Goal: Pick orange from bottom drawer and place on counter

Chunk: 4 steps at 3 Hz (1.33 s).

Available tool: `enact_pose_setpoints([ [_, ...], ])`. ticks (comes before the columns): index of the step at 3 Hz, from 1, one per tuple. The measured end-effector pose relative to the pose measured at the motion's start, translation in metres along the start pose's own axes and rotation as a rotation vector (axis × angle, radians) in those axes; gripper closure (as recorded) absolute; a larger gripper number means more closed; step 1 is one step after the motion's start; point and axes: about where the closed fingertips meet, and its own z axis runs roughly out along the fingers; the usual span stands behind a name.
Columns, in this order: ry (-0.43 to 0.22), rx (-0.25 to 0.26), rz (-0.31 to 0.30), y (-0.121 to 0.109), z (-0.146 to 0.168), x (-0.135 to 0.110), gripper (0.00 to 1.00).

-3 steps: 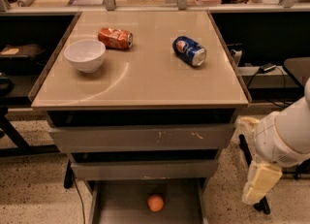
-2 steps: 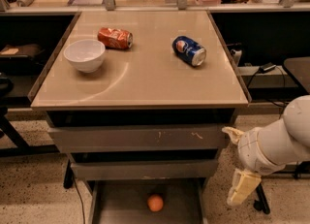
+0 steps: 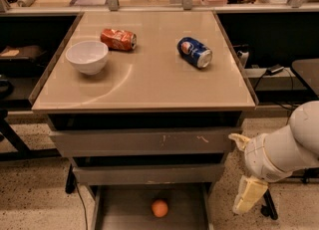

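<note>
Orange (image 3: 159, 208) lies loose on the flat floor of the bottom drawer (image 3: 185, 210), which is pulled out; the fruit is roughly mid-tray, touching neither side wall. Gripper (image 3: 247, 194) hangs low, right of the cabinet and outside the drawer's right wall, well apart from the orange. It carries nothing. It is parted wide.

Risks, as judged from this layout:
- The way in crosses the thin right wall. Too low a sideways move would likely clip it and jolt the tray.
- The orange is round and smooth on a flat floor. A glancing or off-centre touch would probably send it rolling, perhaps back under the middle drawer (image 3: 144, 174), where reach looks poor.
- Just above the tray the middle drawer front leaves little headroom for the bulky wrist, so a scrape there is possible.
- On the counter (image 3: 149, 82), the white bowl (image 3: 87, 56), crushed red can (image 3: 118, 39) and blue can (image 3: 195, 52) hold the far half. The blue can lies on its side and could roll if bumped, so the bare near half looks safer for the put-down.

Against the frame a second ago: the gripper has shifted left, closer to the cabinet's right side, and has come down lower. Orange, bowl and both cans have not moved.
</note>
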Motion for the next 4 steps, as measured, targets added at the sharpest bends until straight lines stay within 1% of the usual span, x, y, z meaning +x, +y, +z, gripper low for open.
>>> enact_pose_setpoints([
  [1,-0.022,-0.026,0.033,0.008,0.027,0.011,0.00],
  [2,-0.079,-0.079,0.095,0.036,0.109,0.043,0.00],
  [3,-0.141,-0.080,0.106,0.055,0.184,0.068,0.00],
  [4,-0.193,-0.087,0.105,0.061,0.248,0.086,0.00],
])
